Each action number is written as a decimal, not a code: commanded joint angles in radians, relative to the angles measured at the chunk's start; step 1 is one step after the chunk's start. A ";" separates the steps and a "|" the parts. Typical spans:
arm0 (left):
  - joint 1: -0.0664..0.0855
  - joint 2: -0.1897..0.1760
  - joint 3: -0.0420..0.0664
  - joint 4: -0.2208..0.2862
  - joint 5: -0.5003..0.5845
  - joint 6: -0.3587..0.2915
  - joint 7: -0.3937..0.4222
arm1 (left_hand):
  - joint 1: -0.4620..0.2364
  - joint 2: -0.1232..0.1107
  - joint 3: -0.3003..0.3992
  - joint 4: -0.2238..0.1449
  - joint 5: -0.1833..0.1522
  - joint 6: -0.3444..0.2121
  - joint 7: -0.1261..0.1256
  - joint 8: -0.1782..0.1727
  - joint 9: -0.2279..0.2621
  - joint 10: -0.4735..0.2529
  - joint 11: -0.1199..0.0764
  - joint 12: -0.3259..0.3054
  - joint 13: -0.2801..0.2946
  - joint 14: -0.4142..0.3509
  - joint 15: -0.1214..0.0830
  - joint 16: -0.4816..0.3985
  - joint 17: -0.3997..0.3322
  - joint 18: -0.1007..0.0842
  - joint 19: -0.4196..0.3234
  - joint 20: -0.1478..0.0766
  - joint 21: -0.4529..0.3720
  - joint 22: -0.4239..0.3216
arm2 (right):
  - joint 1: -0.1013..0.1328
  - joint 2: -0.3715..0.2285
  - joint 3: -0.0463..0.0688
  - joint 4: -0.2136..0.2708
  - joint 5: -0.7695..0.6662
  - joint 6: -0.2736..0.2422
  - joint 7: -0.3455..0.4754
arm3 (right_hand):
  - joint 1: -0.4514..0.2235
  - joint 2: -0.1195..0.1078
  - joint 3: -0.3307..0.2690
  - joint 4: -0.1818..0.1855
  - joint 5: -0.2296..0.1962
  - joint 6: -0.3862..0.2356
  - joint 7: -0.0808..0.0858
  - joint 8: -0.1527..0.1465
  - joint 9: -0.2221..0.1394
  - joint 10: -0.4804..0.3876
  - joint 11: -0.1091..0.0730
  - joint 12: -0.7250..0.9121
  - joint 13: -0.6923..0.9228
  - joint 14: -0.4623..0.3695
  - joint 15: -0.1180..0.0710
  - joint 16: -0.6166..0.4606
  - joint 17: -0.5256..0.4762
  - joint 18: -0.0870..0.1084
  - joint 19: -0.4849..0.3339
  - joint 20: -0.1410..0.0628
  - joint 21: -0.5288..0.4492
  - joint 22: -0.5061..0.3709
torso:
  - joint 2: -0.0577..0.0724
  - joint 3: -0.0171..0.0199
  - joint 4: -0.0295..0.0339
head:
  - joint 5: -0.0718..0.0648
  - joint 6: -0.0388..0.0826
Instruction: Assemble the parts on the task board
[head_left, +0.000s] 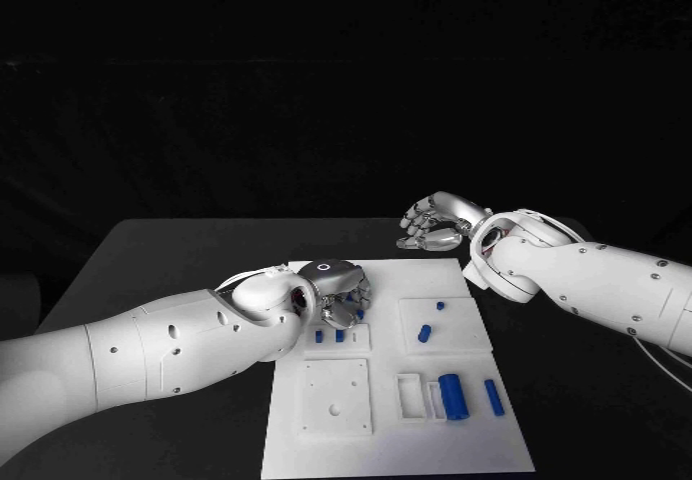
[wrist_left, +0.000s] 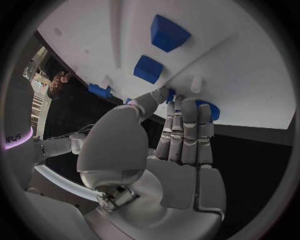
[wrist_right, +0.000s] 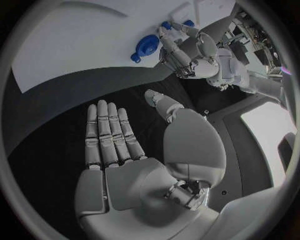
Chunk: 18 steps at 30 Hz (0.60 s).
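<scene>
Your left hand reaches over the far left of the task board, fingers closing on a round blue part there, apparently to seat it, while your right hand waits beyond the board's far edge, fingers spread and empty.

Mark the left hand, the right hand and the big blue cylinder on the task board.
left hand (head_left: 343, 297): head view, on its fingers.
right hand (head_left: 437, 222): head view, back of hand.
big blue cylinder (head_left: 453, 396): head view, mid-body.
</scene>
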 joint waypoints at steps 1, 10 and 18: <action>-0.007 0.003 -0.004 0.001 0.000 0.053 -0.002 | -0.001 0.018 -0.007 0.000 0.011 0.025 -0.007 0.013 0.000 0.027 -0.004 0.003 0.008 0.011 -0.006 0.012 0.004 0.011 0.009 -0.064 0.009 0.003 | 0.000 0.002 0.001 -0.001 0.000 0.010 0.010 | 0.008 0.000 -0.001 0.003 0.007 -0.002 0.015 0.003 -0.002 0.007 0.001 -0.004 -0.002 0.005 0.002 -0.006 -0.001 -0.004 0.005 0.005 -0.005 0.002 | 0.000 -0.0005 -0.0002 | 0.002 0.000; -0.007 0.001 -0.004 0.002 0.001 0.035 -0.001 | 0.014 0.049 -0.002 -0.016 0.041 0.055 -0.018 0.028 0.002 0.059 -0.019 0.012 0.015 0.059 -0.025 0.055 0.020 0.015 0.028 -0.074 0.019 0.008 | 0.000 0.003 0.001 -0.001 0.000 0.014 0.009 | 0.006 0.003 -0.005 0.007 0.009 0.002 0.014 0.005 -0.002 0.015 0.000 -0.005 -0.011 0.011 0.001 -0.006 -0.005 -0.007 -0.003 0.007 -0.009 0.006 | 0.000 -0.0012 0.0009 | 0.001 -0.001; -0.008 0.001 -0.004 0.003 0.001 0.029 -0.002 | 0.005 0.069 -0.003 -0.034 0.050 0.072 -0.023 0.035 -0.001 0.077 -0.028 0.009 0.019 0.074 -0.031 0.073 0.023 0.015 0.043 -0.082 0.020 0.008 | 0.000 0.003 0.001 -0.001 -0.001 0.012 0.010 | 0.007 0.003 -0.006 0.007 0.010 0.003 0.014 0.006 -0.002 0.017 -0.001 -0.006 -0.014 0.013 0.000 -0.007 -0.007 -0.007 -0.004 0.007 -0.010 0.009 | -0.001 -0.0012 0.0001 | 0.002 -0.001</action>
